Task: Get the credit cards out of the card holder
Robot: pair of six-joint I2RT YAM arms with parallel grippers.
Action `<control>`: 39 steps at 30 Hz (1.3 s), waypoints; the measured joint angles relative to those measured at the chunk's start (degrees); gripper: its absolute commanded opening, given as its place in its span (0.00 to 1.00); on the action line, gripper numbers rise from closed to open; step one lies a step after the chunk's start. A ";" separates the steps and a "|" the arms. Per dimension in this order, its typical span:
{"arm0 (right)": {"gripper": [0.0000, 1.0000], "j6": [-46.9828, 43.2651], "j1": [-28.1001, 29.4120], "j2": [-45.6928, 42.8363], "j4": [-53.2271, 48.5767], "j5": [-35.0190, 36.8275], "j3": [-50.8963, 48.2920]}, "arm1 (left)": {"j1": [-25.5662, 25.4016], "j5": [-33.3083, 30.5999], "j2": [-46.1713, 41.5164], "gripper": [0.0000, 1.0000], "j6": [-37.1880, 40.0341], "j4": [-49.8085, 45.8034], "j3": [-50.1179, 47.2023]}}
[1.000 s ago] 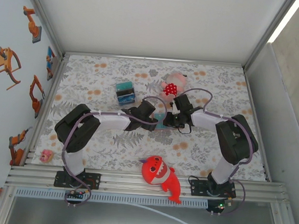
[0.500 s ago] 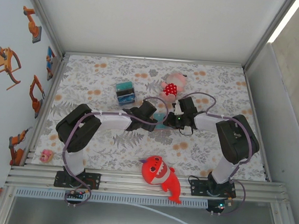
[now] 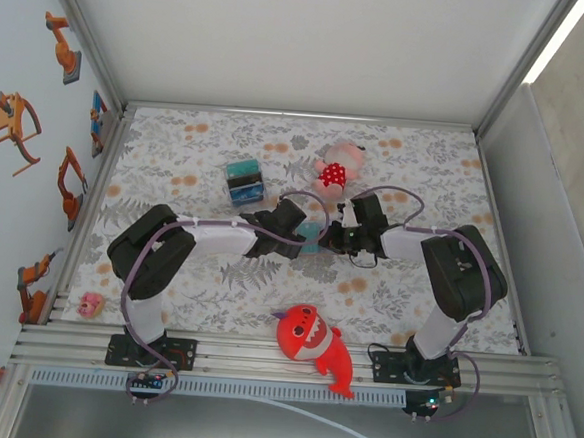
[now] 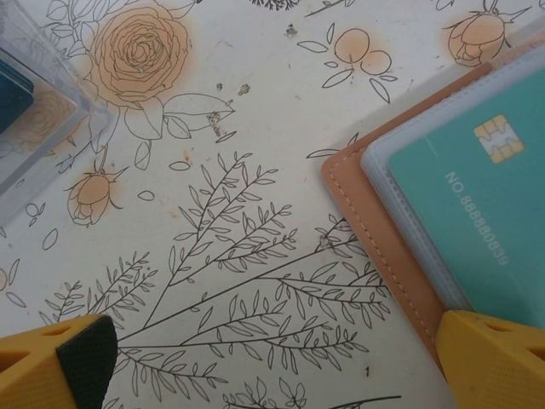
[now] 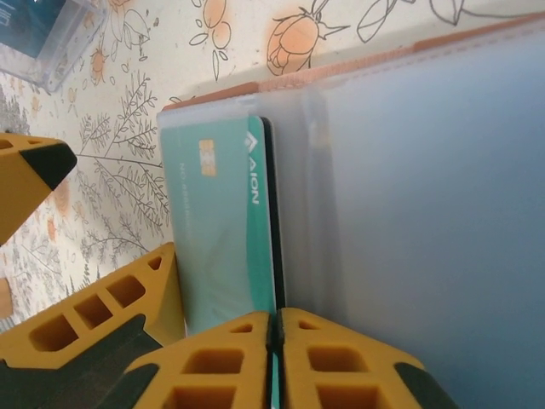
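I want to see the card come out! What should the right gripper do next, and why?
Probably pull the teal card back out of the card holder: the right gripper looks shut on its edge, and the open left gripper has one finger at the holder's edge.

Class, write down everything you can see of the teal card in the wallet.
The teal card is a thin, flat, plastic-looking rectangle with a gold chip, white number and AION logo. It lies face up in a clear sleeve of the open tan card holder. The shut right claw meets its long edge; a grip cannot be confirmed.
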 measured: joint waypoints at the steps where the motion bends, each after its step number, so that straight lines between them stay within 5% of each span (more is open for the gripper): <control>1: 0.03 0.07 0.00 -0.02 0.44 -0.15 -0.15 | -0.04 -0.07 -0.09 0.97 0.00 -0.26 0.00; 39: 0.00 -4.46 -0.44 -2.95 -7.13 6.34 0.94 | -0.57 -2.21 -0.92 0.97 0.28 -1.27 0.28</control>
